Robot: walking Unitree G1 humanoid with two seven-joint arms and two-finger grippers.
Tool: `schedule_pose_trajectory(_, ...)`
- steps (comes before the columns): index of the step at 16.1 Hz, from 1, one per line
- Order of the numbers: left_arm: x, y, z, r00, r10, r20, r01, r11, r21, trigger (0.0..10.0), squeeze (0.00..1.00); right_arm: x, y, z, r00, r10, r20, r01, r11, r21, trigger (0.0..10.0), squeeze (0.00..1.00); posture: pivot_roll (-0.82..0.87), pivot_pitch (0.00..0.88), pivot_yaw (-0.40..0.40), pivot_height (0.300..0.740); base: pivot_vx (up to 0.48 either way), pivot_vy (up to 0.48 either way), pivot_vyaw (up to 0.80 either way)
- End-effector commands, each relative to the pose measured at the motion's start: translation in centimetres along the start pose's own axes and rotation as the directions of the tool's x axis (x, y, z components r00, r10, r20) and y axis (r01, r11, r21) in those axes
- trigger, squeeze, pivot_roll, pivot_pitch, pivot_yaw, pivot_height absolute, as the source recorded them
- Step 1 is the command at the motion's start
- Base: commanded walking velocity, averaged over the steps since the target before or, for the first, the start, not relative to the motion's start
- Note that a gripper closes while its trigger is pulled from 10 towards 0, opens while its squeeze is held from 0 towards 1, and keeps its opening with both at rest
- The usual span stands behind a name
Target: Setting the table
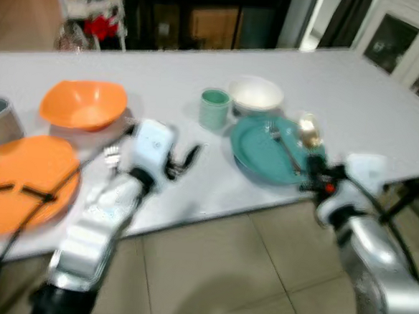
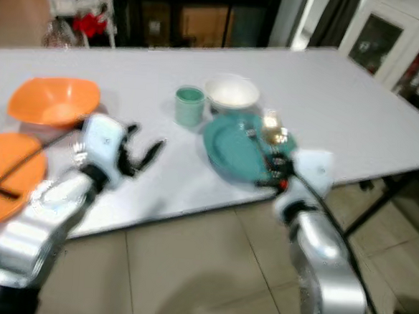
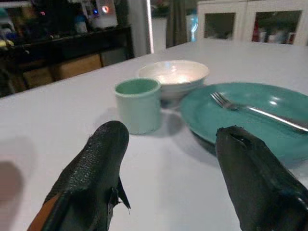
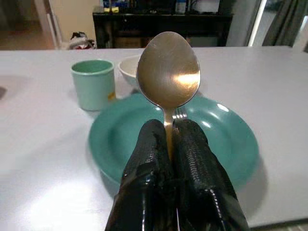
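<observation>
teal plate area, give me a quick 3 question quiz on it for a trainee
1. True or false: the right gripper is shut on a spoon held over the teal plate.
2. What lies on the teal plate? A) a knife B) a fork C) a napkin
3. Fill in: the left gripper is ____, and points toward the green cup and white bowl.

Key: 1 true; 2 B; 3 open.
</observation>
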State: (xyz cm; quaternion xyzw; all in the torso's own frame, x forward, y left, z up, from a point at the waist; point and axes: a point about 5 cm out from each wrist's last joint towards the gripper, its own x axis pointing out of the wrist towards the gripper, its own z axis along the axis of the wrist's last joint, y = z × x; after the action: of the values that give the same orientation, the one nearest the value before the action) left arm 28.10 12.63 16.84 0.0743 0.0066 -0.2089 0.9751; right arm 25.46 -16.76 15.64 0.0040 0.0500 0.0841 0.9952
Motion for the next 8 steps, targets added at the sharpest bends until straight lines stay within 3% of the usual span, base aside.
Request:
schedule_pose_trajectory(1,0.27,-1.07,0.13,0.998,-0.057,0.004,0.057,0.998,-0.006,10.0,0.0,-0.24,-1.0,-0.35,0.999,-0.023,-0.042,0.022,0.999,-0.034,10.0,0.0,-0.02,0.0,-0.042,0.74,0.251,0.0,0.0)
schedule_pose_trajectory(8,0.37,-1.08,0.02,0.997,-0.071,-0.003,0.071,0.997,-0.009,10.0,0.0,0.16,-1.53,-0.37,0.997,-0.024,-0.075,0.019,0.998,-0.06,10.0,0.0,-0.02,0.0,-0.041,0.74,0.258,0.0,0.0)
